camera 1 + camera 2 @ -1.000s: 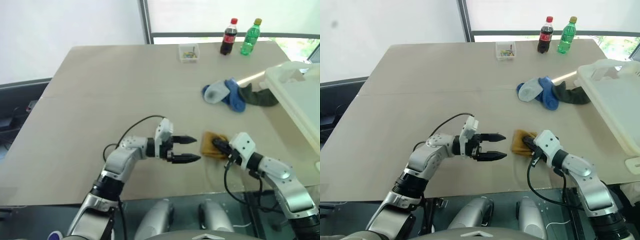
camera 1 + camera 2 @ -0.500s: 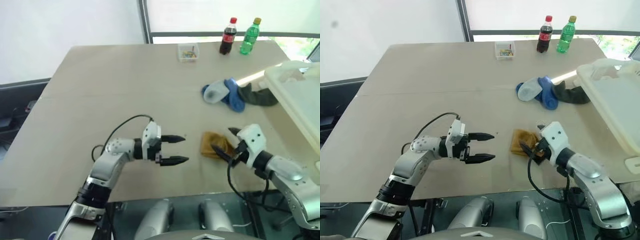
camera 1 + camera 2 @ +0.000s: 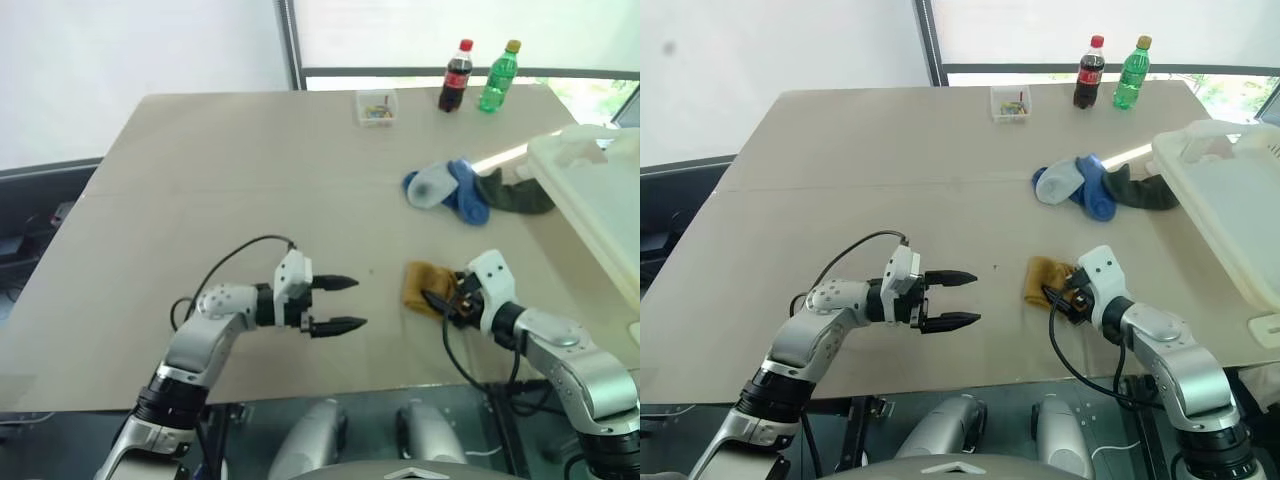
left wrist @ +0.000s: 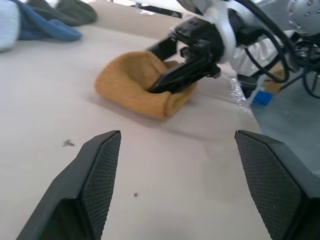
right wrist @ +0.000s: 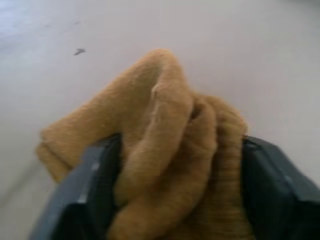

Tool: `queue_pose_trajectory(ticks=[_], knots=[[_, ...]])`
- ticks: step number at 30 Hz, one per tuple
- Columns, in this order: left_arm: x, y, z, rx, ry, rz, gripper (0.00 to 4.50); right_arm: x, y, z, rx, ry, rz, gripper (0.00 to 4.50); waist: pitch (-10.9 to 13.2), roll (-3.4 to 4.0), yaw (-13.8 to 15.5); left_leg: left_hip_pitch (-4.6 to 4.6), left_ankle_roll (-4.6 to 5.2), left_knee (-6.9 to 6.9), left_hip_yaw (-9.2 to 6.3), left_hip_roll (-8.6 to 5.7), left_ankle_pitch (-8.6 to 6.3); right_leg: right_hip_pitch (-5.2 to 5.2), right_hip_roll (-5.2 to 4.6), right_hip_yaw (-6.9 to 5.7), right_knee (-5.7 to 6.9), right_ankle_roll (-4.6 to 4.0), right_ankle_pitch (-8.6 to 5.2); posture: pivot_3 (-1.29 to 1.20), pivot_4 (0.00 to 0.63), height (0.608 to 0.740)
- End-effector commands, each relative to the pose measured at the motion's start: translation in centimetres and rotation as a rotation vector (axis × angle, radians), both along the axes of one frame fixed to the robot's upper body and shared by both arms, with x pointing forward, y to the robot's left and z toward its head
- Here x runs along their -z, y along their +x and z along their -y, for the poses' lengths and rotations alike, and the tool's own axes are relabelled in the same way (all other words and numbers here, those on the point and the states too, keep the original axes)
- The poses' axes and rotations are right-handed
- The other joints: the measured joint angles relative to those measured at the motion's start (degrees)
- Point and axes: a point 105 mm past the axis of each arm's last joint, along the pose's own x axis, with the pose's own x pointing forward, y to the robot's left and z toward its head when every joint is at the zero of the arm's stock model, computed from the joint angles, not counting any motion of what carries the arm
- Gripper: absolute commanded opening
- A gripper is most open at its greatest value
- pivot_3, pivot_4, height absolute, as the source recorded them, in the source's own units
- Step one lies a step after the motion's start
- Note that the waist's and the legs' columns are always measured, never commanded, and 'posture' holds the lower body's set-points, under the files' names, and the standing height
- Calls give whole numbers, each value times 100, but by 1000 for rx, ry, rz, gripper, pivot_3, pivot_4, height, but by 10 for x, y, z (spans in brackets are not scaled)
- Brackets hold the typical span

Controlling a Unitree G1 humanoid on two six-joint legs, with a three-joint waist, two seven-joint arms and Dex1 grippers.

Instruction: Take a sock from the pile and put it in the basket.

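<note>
A mustard-yellow sock (image 3: pixel 422 283) lies bunched on the tan table near its front edge, apart from the pile. My right gripper (image 3: pixel 441 298) is closing on this sock; in the right wrist view the sock (image 5: pixel 165 145) bulges between both fingers (image 5: pixel 95 185). From the left wrist view, the black fingers stand apart at the sock (image 4: pixel 130 82). My left gripper (image 3: pixel 356 303) hovers open and empty to the sock's left. The pile (image 3: pixel 465 188) of pale blue, royal blue and dark socks lies farther back. The white basket (image 3: pixel 598 190) sits at the right edge.
At the table's far edge stand a small clear box (image 3: pixel 378 106), a cola bottle (image 3: pixel 456 76) and a green bottle (image 3: pixel 498 76). The table's front edge runs just below both grippers. Bare tabletop spreads left and centre.
My right gripper let go of the mustard sock, spread wide, and is now closing around it again. My left gripper drew away to the left, still open.
</note>
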Motion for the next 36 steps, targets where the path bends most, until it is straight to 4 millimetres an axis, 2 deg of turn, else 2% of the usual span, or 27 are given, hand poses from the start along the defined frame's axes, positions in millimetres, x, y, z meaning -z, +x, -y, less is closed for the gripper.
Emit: queue_pose_trajectory(ticks=[1,4,5,8,10,11,13,15,17,20,22,24,28,30,32,36], knots=[[-18,4,-3,-37,-57,102,3846,30,-7,14,46,-35,-129,1683,-1,-2,3,2,0,0,0,0,0,3,0,0,-1,0,0,0,150,740],[-20,5,-4,-51,-77,122,3846,15,0,15,58,22,-80,288,-1,-2,4,35,1,-6,-1,0,-2,43,-2,-3,-16,1,-1,0,150,740],[-20,5,-4,-50,-80,128,3846,5,4,17,72,62,-56,54,-1,-2,5,38,1,-6,-1,0,-3,45,-2,-3,-17,1,-1,0,150,740],[-24,5,-2,-57,-121,128,3846,-35,17,25,97,190,59,41,12,8,3,38,2,-6,-4,0,-3,46,-2,-6,-18,1,-1,0,150,740],[-30,9,0,-72,-150,126,3846,-77,32,45,166,263,190,41,18,11,0,29,3,-6,-3,-1,-2,36,-1,-3,-16,1,0,0,150,740],[-31,11,0,-78,-156,126,3846,-89,36,51,191,281,228,41,25,21,-10,25,3,-6,-2,-1,-2,30,-1,-2,-14,1,0,0,150,740],[-37,13,4,-68,-172,144,3846,-128,55,83,327,313,362,41,29,26,-28,14,3,-6,6,-1,-2,18,-1,7,-7,2,1,0,150,740],[-43,16,8,-59,-186,163,3846,-166,72,124,518,331,482,41,29,26,-10,10,2,-12,6,0,-1,7,1,4,-2,0,0,0,150,740],[-47,19,11,-59,-192,176,3846,-188,84,163,706,342,524,41,29,27,-10,-1,-4,-17,6,0,3,-7,2,5,-2,-1,0,0,150,740],[-48,22,13,-66,-193,189,3846,-191,95,203,866,272,490,41,28,25,15,-38,-23,-13,5,-3,16,-31,-2,0,-9,-2,1,0,150,740],[-48,24,15,-73,-196,196,3846,-176,104,221,897,163,419,41,28,26,-1,-47,-20,-11,12,-4,14,-35,-2,6,-21,-3,0,0,150,740],[-48,25,15,-80,-199,201,3846,-159,111,238,956,147,345,41,28,26,-19,-52,-12,-12,23,-4,10,-36,-3,13,-30,-3,0,0,150,740],[-49,27,15,-107,-205,210,3846,-132,123,244,935,125,251,41,29,28,-137,-52,-10,-15,42,-1,9,-47,0,35,-20,-3,1,0,150,740],[-48,26,14,-119,-205,207,3846,-124,127,238,869,104,228,1072,30,29,-172,-50,-10,-14,46,1,9,-48,2,40,-16,-2,1,0,150,740],[-48,24,12,-132,-207,199,3846,-122,128,240,882,107,224,1915,29,29,-193,-48,-10,-13,51,2,9,-49,4,47,-12,-2,1,0,150,740],[-45,21,10,-160,-203,175,3846,-133,126,248,916,85,297,3901,29,29,-170,-46,-9,-12,51,3,9,-49,6,50,-11,-1,1,0,150,740]])
